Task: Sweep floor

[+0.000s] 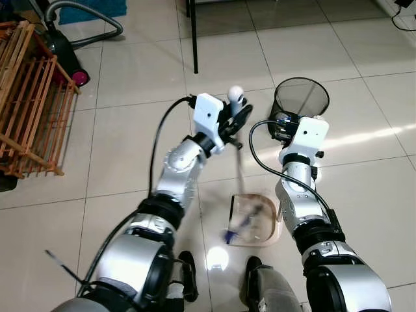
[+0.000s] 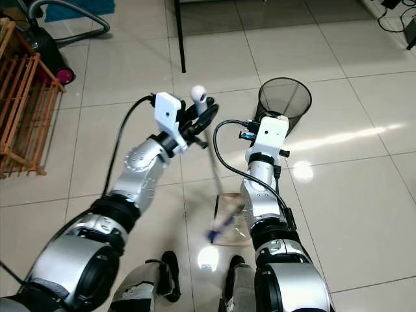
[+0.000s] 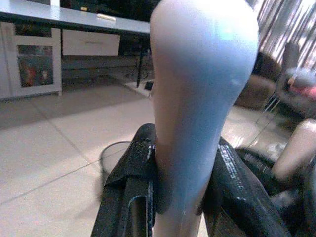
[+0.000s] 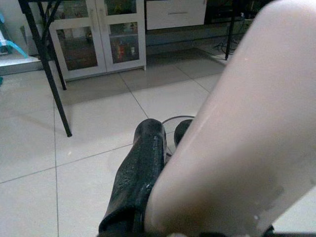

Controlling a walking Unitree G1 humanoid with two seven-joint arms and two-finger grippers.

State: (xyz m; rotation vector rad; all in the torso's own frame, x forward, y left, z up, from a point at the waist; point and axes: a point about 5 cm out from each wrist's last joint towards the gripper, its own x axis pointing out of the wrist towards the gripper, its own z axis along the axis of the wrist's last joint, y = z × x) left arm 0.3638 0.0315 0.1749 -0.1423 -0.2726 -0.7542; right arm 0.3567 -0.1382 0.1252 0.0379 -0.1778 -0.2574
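Glossy beige tiled floor (image 1: 130, 123), dustpan (image 1: 257, 221), mesh wastebasket (image 1: 301, 99), wooden rack (image 1: 29, 104), vacuum cleaner (image 1: 62, 45)

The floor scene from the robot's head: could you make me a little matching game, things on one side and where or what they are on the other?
Things:
1. broom
2. dustpan
3. bin
4. wooden rack

Descriptions:
A. black mesh, standing beyond the right arm
B. handle clamped in the left gripper
C. far on the robot's left
D. on the tiles between the arms, near the robot's feet

Pairs: 1-B, 2-D, 3-A, 4-C
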